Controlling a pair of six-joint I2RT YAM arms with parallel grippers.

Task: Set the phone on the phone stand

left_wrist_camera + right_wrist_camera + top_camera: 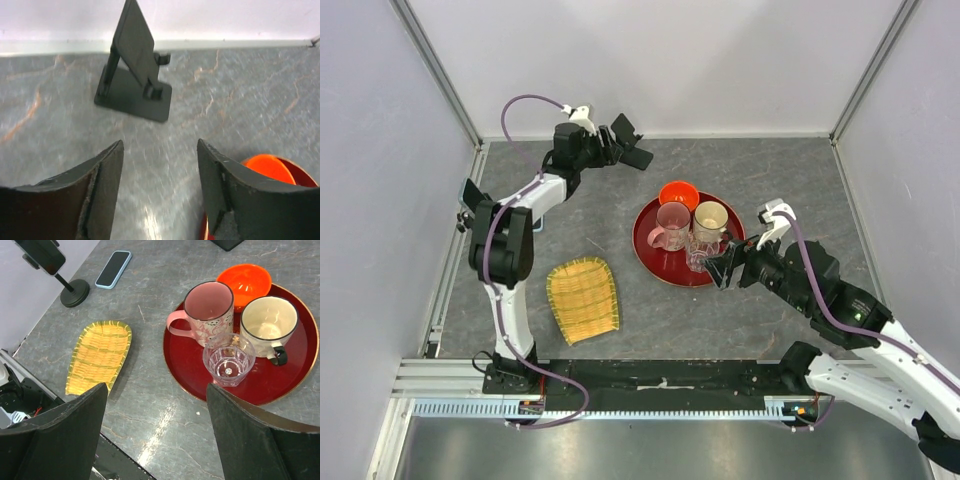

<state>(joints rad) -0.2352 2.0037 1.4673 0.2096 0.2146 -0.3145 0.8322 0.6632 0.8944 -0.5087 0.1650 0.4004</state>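
The phone [114,269], dark-screened with a pale blue edge, lies flat on the grey table at the far left; in the top view the left arm hides it. A black folding phone stand [132,65] stands empty near the back wall and also shows in the top view [638,157]. My left gripper [160,145] is open and empty, just short of that stand [616,143]. My right gripper [156,390] is open and empty, hovering over the table by the red tray's near edge [725,268].
A red tray [300,375] holds a pink mug [210,310], a cream mug [270,320], a clear glass [228,360] and an orange bowl [245,280]. A yellow bamboo tray [583,298] lies front left. A pole holder with a round base [75,290] stands by the phone.
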